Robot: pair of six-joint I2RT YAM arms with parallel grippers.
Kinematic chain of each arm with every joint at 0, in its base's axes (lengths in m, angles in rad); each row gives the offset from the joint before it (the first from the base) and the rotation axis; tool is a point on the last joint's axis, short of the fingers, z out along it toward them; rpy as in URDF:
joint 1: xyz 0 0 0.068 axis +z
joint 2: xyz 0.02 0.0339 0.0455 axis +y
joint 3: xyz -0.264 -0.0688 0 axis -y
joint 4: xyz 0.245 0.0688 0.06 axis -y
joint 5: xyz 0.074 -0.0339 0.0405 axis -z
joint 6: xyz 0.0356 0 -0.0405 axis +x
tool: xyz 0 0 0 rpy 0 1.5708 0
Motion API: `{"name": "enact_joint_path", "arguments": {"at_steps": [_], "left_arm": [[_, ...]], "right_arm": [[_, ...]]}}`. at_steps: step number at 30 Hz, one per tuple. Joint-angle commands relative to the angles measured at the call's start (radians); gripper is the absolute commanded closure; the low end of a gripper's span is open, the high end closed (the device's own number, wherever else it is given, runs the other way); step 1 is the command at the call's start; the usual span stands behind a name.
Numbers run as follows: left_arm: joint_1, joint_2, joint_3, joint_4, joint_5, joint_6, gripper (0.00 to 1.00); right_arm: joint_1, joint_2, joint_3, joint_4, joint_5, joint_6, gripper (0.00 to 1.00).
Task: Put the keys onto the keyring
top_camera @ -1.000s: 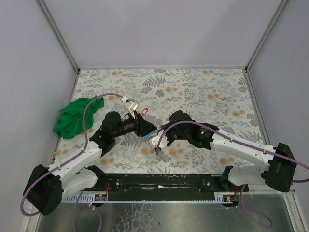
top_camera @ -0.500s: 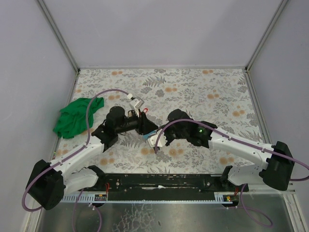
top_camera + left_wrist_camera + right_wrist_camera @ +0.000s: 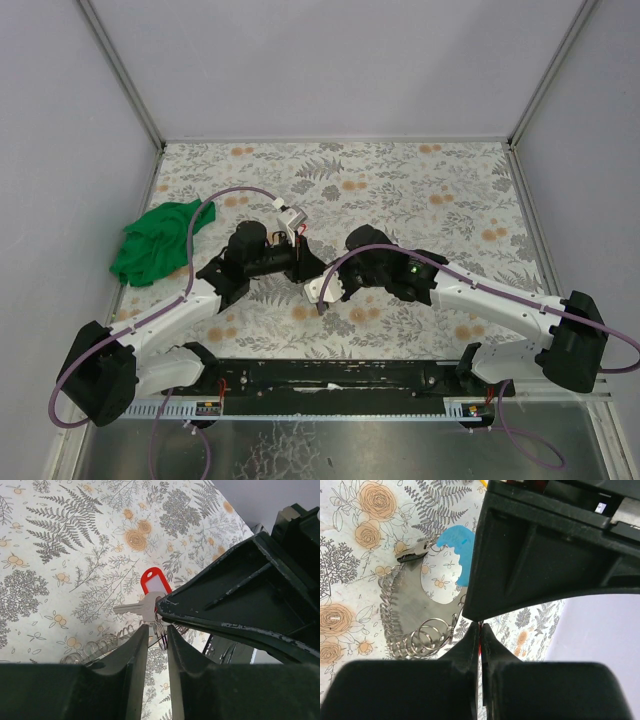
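Soft, even light fills the top view. The arms throw only faint, blurred shadows on the floral tabletop (image 3: 450,190), and the metal sheet (image 3: 380,445) at the near edge gives dull, mottled reflections. In the left wrist view the fingers (image 3: 132,675) of the left gripper (image 3: 155,630) are dark and unfocused, while the red-tagged key (image 3: 150,592) is sharp. The right gripper (image 3: 480,630) is near-black in its own view, with its detail lost.
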Motion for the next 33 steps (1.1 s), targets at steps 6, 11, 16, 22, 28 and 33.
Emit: {"name": "enact_joint_path", "arguments": {"at_steps": [6,11,16,22,28,33], "left_arm": [[-0.005,-0.009,0.047,-0.028,-0.012,0.065,1.00],[-0.006,-0.071,-0.022,0.083,-0.024,0.058,1.00],[0.013,-0.134,-0.120,0.226,-0.079,0.009,1.00],[0.037,-0.198,-0.188,0.321,-0.132,-0.039,1.00],[0.036,-0.192,-0.297,0.612,-0.150,-0.147,1.00],[-0.006,-0.109,-0.371,0.882,-0.220,-0.205,1.00]], "right_arm": [[0.012,-0.043,-0.003,0.049,0.053,0.023,1.00],[0.012,-0.075,-0.086,0.083,0.069,0.032,1.00],[0.012,-0.073,-0.128,0.077,0.026,0.055,1.00],[0.012,-0.100,-0.173,0.079,0.035,0.089,1.00],[0.029,-0.054,-0.167,0.114,-0.070,0.096,1.00],[0.070,-0.012,-0.182,0.211,-0.108,0.105,1.00]]}}
